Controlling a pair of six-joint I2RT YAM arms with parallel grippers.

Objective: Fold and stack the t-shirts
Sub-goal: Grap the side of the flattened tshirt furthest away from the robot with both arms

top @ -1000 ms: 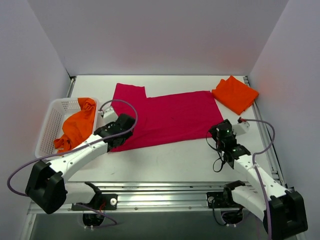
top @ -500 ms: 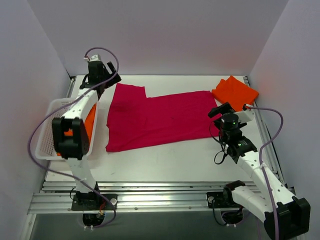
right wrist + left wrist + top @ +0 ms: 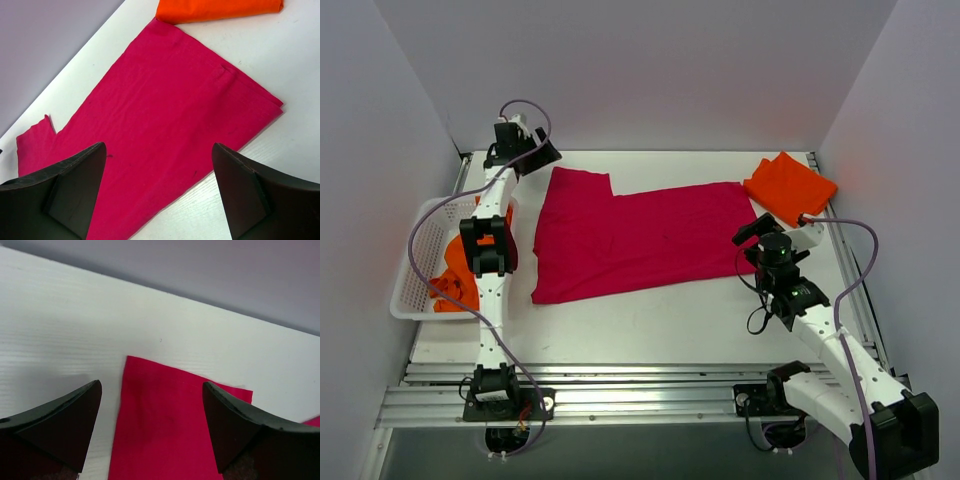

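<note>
A crimson t-shirt [image 3: 640, 240] lies partly folded and flat across the middle of the table. A folded orange t-shirt [image 3: 790, 187] lies at the back right, touching its corner. Another orange t-shirt [image 3: 450, 275] is crumpled in the basket. My left gripper [image 3: 538, 155] is open and empty at the back left, just off the crimson shirt's sleeve end [image 3: 170, 430]. My right gripper [image 3: 752, 232] is open and empty over the shirt's right edge [image 3: 165, 115]. The folded orange shirt [image 3: 220, 9] shows at the top of the right wrist view.
A white mesh basket [image 3: 408, 262] stands at the table's left edge, with my left arm stretched along its right side. Walls close in the back and both sides. A metal rail runs along the near edge.
My left arm has swung from the crimson shirt's front left edge up to the back left corner. My right gripper has moved a little back toward the shirt's right edge. The shirts have not moved.
</note>
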